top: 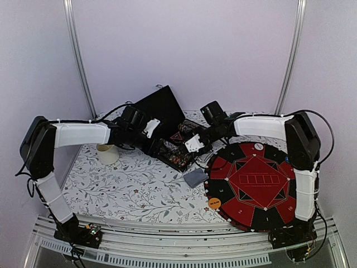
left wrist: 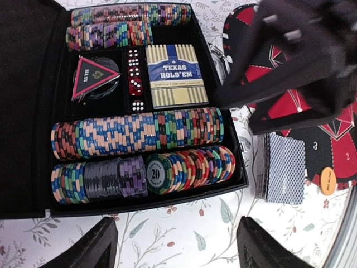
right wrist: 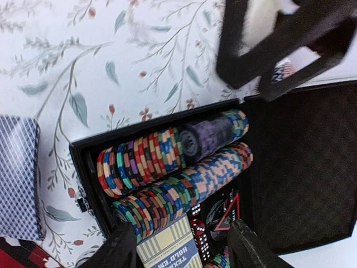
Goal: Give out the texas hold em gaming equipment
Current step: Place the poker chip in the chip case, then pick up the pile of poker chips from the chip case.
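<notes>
Floral table (top: 128, 184): case (left wrist: 167, 199), cards (top: 195, 177), mat (top: 254, 184), cup (top: 107, 153).

We are seeing multi-coloured poker chips (left wrist: 139, 137) standing in rows in the case (left wrist: 28, 111), blue-backed cards (left wrist: 285, 169) lying beside it.

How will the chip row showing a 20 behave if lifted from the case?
The chip row is separate discs on edge, so it probably falls apart unless squeezed endwise. Freed chips may roll. The case likely holds it snugly.
</notes>
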Available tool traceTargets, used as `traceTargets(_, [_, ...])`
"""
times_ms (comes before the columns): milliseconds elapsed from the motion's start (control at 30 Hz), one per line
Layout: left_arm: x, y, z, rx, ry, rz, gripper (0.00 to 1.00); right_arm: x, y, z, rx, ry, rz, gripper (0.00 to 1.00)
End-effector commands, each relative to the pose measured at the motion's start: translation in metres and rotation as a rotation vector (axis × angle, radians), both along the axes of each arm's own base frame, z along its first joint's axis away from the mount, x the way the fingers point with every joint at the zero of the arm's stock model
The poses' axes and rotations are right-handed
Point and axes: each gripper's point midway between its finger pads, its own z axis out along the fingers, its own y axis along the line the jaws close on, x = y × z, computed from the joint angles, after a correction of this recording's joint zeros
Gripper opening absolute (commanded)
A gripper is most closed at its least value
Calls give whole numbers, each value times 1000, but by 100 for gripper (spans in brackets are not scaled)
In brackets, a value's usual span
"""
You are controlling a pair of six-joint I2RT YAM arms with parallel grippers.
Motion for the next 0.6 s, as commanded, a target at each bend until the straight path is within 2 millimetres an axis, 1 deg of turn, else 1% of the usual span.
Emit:
traceTargets(0, [-6, -9, 14, -30, -22, -15, 80, -15, -6, 107, 296, -41, 8, 65])
traceTargets(33, [-8, -14, 13, -33, -26, -23, 83, -17, -12, 117, 346, -36, -22, 71])
traceTargets(67, [-8, -19, 13, -31, -32, -28, 87, -19, -18, 133, 419, -18, -70, 78])
traceTargets(100, [-10, -25, 11, -21, -37, -36, 91, -22, -24, 144, 474, -22, -106, 87])
traceTargets(133, [-10, -30, 8, -2, -47, -36, 94, -23, -29, 164, 563, -33, -149, 97])
traceTargets(167, [-10, -34, 6, 18, -57, -36, 97, -25, -37, 175, 618, -26, -198, 100])
traceTargets(200, [-10, -39, 4, 35, -65, -37, 98, -25, -45, 182, 676, 40, -284, 99])
traceTargets(267, [-12, -46, -1, 75, -74, -38, 98, -17, -63, 199, 773, 133, -446, 99])
traceTargets(300, [-14, -48, -6, 100, -76, -36, 97, -12, -73, 201, 820, 221, -543, 99])
traceTargets(333, [-15, -50, -10, 125, -79, -35, 96, -9, -81, 202, 841, 258, -606, 99])
traceTargets(400, [-20, -55, -19, 167, -74, -42, 92, -11, -92, 198, 862, 319, -686, 99])
traceTargets(467, [-19, -57, -27, 191, -60, -37, 89, -18, -99, 191, 863, 324, -699, 99])
traceTargets(533, [-15, -53, -35, 220, -40, -9, 88, -26, -103, 187, 866, 328, -691, 99])
traceTargets(567, [-13, -53, -38, 235, -33, 4, 88, -30, -105, 188, 872, 328, -688, 99])
